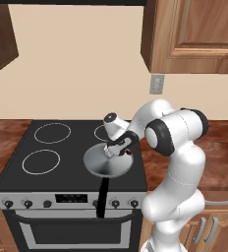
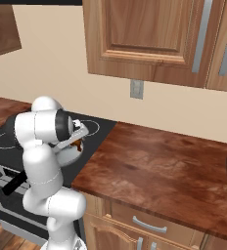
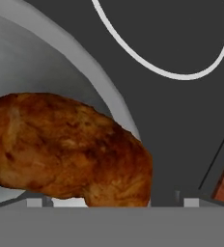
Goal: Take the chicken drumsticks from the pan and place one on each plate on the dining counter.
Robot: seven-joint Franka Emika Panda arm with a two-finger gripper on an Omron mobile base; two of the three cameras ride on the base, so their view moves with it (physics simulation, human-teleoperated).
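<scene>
I have the pincer [image 1: 120, 149] spread wide, low over the pan [image 1: 99, 163] on the stove [image 1: 22, 177], straddling the darker drumstick [image 3: 68, 147] near the pan's right rim. I judge I should sink a touch lower, centre the meat, then pinch gently.

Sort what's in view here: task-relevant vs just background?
Job:
- reddish-brown drumstick, lying in the pan
- grey pan on the stove, black handle toward the front
- gripper, open, low over the pan

Background:
- stove
- burner rings
- wood countertop
- wall outlet
- upper cabinets
</scene>
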